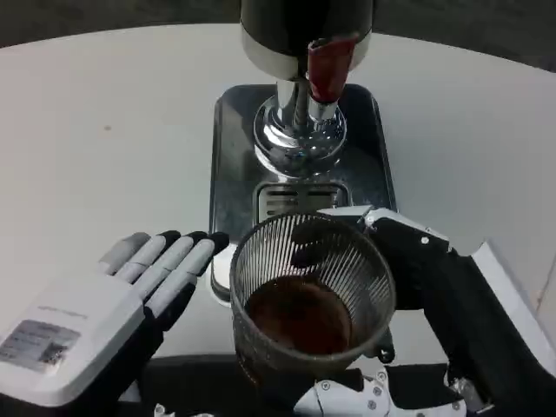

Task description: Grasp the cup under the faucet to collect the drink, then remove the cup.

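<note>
A ribbed clear cup (308,295) with dark brown drink in its bottom sits low in the picture's middle, in front of the drip tray. My right hand (417,278) wraps around it from the right, fingers curling behind its far rim. The dispenser's chrome faucet (300,130) with a red lever (328,65) stands behind, over the steel drip tray (234,165). My left hand (130,300) is held flat above the table to the cup's left, fingers straight and apart, holding nothing, fingertips close to the cup's rim.
The dispenser's dark body (304,26) rises at the top centre. White table (104,148) spreads to the left and right of the tray. A small white round thing (221,269) lies partly hidden between my left fingertips and the cup.
</note>
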Action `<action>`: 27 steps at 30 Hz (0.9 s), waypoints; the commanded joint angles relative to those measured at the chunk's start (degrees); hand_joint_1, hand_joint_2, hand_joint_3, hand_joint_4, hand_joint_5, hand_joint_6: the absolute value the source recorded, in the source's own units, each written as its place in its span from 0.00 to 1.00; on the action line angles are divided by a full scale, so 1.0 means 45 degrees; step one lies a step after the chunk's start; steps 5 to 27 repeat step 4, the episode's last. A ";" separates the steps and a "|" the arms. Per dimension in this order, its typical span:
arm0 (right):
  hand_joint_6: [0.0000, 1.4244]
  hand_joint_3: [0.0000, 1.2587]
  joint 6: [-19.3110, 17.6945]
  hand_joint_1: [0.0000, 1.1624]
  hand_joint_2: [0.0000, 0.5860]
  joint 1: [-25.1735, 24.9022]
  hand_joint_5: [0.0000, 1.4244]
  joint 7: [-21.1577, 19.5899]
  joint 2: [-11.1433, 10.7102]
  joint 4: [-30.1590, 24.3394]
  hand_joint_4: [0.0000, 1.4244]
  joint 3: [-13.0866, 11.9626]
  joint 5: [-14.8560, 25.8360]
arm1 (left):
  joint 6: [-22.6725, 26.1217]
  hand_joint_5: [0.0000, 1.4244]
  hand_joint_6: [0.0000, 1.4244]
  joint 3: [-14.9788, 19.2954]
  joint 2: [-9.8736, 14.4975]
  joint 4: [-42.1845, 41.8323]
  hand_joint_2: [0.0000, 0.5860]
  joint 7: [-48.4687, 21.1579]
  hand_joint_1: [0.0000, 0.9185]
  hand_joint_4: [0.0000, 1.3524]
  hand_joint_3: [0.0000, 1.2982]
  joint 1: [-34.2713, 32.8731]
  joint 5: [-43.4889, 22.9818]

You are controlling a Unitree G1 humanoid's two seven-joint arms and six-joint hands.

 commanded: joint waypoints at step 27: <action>0.94 0.55 -0.0070 0.98 0.19 0.0229 0.67 -0.0314 0.0286 -0.0456 0.64 0.0195 -0.0012 | 0.0215 0.00 0.00 -0.0123 -0.0136 -0.0036 0.11 -0.0103 0.00 0.00 0.00 0.0276 -0.0008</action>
